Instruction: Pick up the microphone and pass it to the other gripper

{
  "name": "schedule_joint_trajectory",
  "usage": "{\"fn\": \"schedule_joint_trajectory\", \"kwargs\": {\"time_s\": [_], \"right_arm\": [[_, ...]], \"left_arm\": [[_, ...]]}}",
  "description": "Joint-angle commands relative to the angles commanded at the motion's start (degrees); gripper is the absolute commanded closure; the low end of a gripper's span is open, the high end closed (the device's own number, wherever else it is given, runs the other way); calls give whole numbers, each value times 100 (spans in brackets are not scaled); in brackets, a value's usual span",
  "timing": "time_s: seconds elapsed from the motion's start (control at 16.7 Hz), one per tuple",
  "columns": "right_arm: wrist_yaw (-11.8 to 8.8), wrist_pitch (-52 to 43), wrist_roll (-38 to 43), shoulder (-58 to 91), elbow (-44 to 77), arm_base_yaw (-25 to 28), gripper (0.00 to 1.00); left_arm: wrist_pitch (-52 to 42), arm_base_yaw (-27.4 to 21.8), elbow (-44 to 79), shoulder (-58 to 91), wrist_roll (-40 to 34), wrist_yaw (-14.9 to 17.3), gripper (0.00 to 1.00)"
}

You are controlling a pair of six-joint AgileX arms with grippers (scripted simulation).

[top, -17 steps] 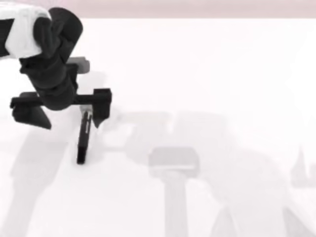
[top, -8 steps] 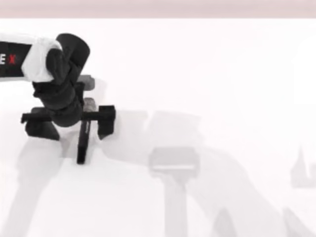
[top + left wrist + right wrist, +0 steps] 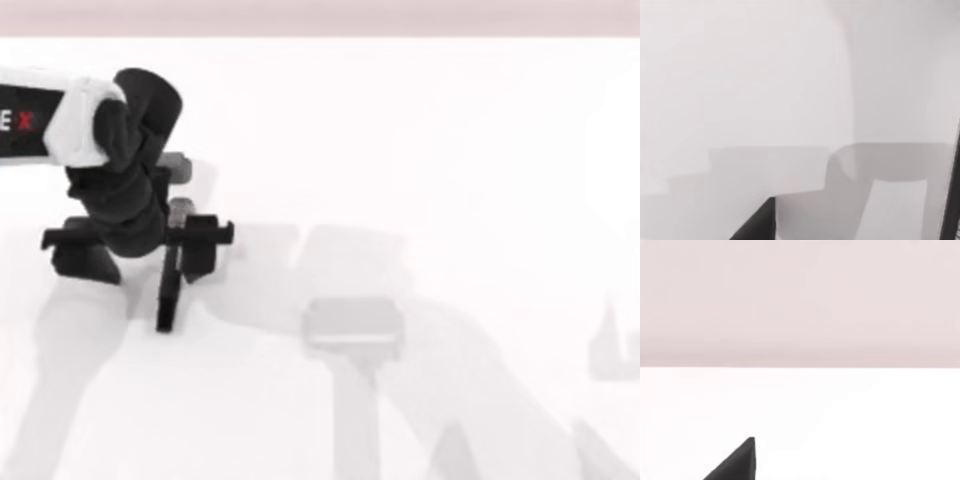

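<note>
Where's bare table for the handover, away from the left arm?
Crowded only at the table's left, where the left gripper straddles the microphone. From the microphone rightward to the right edge, the table is bare, only shadows crossing it.

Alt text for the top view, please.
The left gripper, on a black arm with a white sleeve, straddles the microphone lying on the white table at the left. One finger is against the handle, the other stands well clear. No right arm shows.

Black microphone [image 3: 168,290] with grey head, black left tool [image 3: 140,240], white table [image 3: 420,160].
</note>
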Motion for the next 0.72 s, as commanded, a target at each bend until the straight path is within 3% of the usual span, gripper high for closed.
{"fn": "schedule_joint_trajectory", "kwargs": {"time_s": [0.42,0.72], "right_arm": [[0,0,0,0,0,0,0],[0,0,0,0,0,0,0]], "left_arm": [[0,0,0,0,0,0,98],[0,0,0,0,0,0,100]]}}
